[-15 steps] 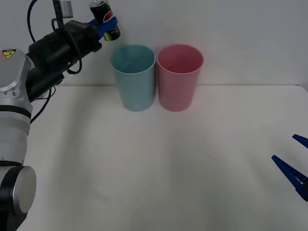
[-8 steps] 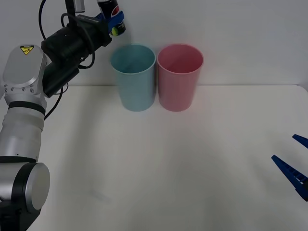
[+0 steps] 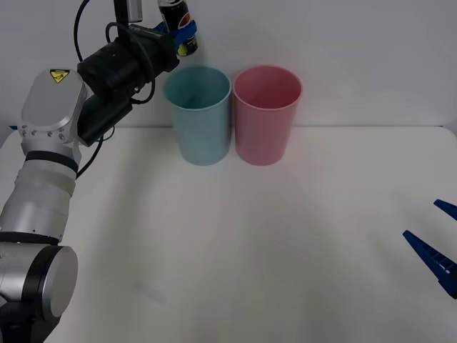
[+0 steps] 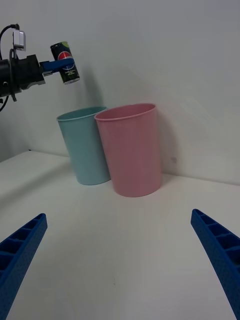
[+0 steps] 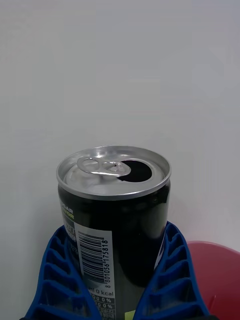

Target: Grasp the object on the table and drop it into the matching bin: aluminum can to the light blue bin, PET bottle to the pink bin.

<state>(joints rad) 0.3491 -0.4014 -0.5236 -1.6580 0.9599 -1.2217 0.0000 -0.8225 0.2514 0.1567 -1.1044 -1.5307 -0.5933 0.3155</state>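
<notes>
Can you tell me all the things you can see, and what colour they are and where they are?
can: one, dark with a silver top, held up in the air, above and a little to the left of the blue bin
blue bin: one, light blue, standing at the back of the table
pink bin: one, pink, right beside the blue bin
table: one, white, under both bins
left gripper: one, blue fingers, shut on the can
right gripper: one, blue fingers, open, low at the table's right edge
</notes>
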